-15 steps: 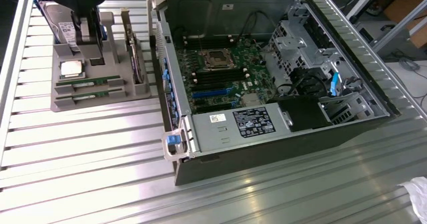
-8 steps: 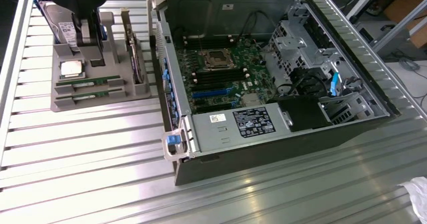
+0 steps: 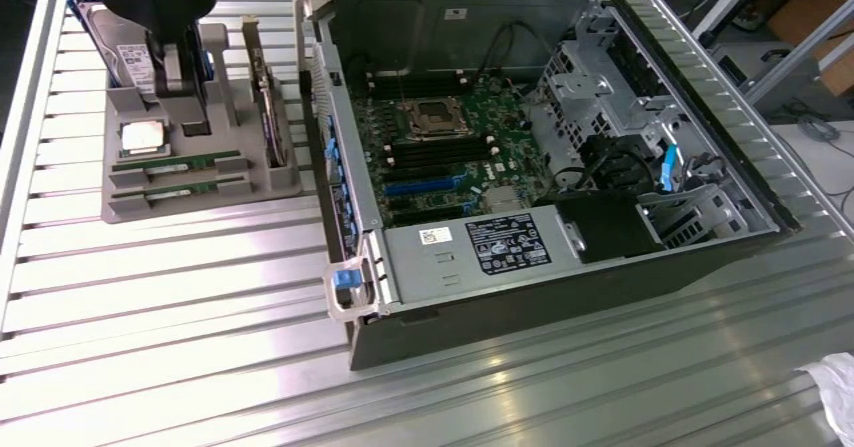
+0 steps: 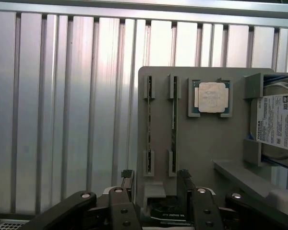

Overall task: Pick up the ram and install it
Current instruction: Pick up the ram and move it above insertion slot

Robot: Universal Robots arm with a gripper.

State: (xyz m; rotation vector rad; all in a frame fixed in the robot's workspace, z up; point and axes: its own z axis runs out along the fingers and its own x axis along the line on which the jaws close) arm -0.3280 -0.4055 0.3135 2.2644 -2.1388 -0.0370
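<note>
Hovering over the gray holder (image 4: 201,143), your gripper (image 4: 156,184) points down, fingers (image 4: 127,179) spread apart and empty, near one ram stick (image 4: 150,124) and its twin (image 4: 173,120) lying in slots.

Bare ribbed table (image 3: 174,307) beside grey holder (image 3: 200,210), computer case (image 3: 534,312) close alongside

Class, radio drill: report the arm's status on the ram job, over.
Gripper open, over holder edge. Ram and second stick seated in holder, untouched. CPU alongside, not in the way.
</note>
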